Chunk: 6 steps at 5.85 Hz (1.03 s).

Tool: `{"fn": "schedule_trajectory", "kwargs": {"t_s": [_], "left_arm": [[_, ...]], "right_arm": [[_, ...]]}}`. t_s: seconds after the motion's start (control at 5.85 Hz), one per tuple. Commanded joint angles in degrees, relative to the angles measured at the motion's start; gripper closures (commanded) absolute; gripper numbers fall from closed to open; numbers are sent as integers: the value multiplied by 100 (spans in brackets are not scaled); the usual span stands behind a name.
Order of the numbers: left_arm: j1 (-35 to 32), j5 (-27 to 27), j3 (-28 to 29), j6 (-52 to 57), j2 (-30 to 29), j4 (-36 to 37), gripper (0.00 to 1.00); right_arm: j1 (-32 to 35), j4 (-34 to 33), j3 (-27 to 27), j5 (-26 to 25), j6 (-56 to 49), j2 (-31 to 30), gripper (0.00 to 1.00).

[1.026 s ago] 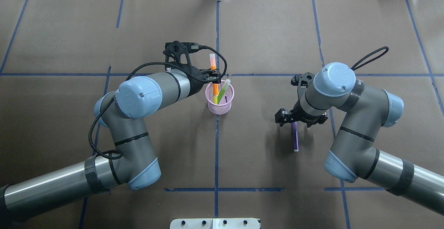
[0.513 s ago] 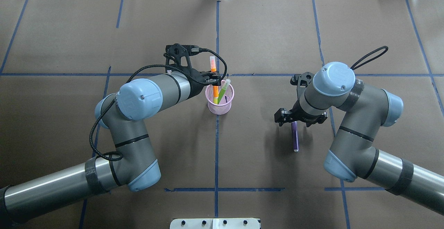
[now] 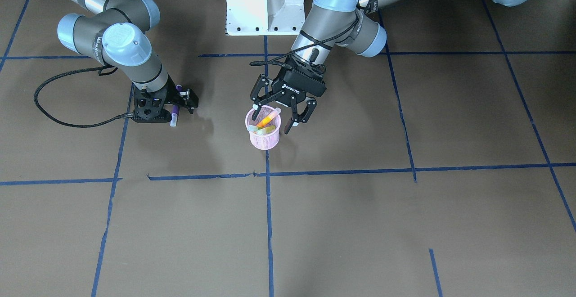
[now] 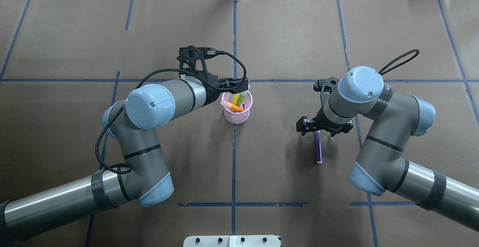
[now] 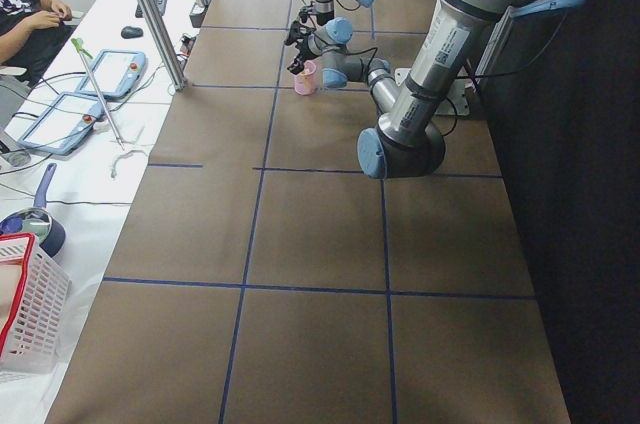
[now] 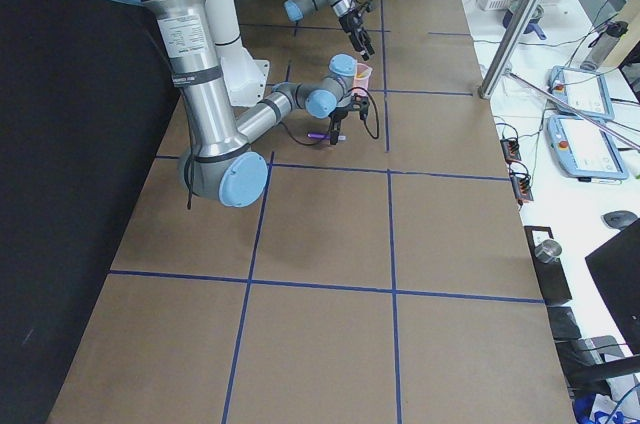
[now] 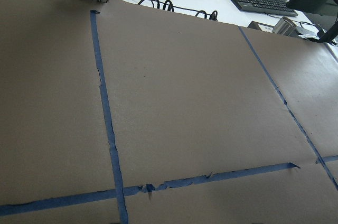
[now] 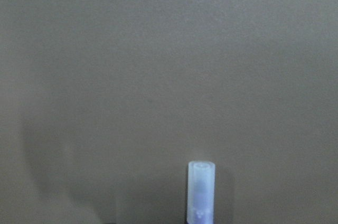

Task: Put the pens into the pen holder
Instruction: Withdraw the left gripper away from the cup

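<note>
The pink mesh pen holder (image 4: 237,116) stands near the table's middle; it also shows in the front view (image 3: 263,141). The orange pen (image 4: 235,108) and the green pen (image 4: 236,98) lean inside it. My left gripper (image 3: 275,116) is open and empty, just above the holder's rim. The purple pen (image 4: 318,148) lies flat on the table to the right. My right gripper (image 4: 324,129) is low over that pen's middle and looks open, jaws either side of it. The right wrist view shows the pen's pale cap (image 8: 201,192).
The robot's white base plate (image 3: 263,4) sits at the near table edge. Blue tape lines (image 4: 234,157) cross the brown table cover. A red-rimmed basket (image 5: 25,299) and teach pendants (image 5: 110,74) lie on the side bench beside the table.
My left gripper has opened and let go of the orange pen, which has dropped from upright above the cup to leaning inside it. The right arm and purple pen have barely moved.
</note>
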Motion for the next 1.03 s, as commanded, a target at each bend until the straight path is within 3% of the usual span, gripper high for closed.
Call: {"fn": "schedule_trajectory", "kwargs": {"t_s": [0.0,0.17,0.51,0.68,0.86], "left_arm": [[-176,-96,-376,8,-2,512,0],[-543,-731,-718,8,-2,1256,0],[-1754,-2670,-924,69,6,2236,0],[-2256,-3455,-915,105,6,2492,0],[-2626,-3871,-915,410,6,2721,0]], "right_arm": [[23,-19,-9,6,18,54,0],[23,-28,-18,6,18,46,4],[41,-28,-26,24,18,46,40],[41,-28,-105,32,9,46,50],[50,-28,-114,41,9,46,66]]}}
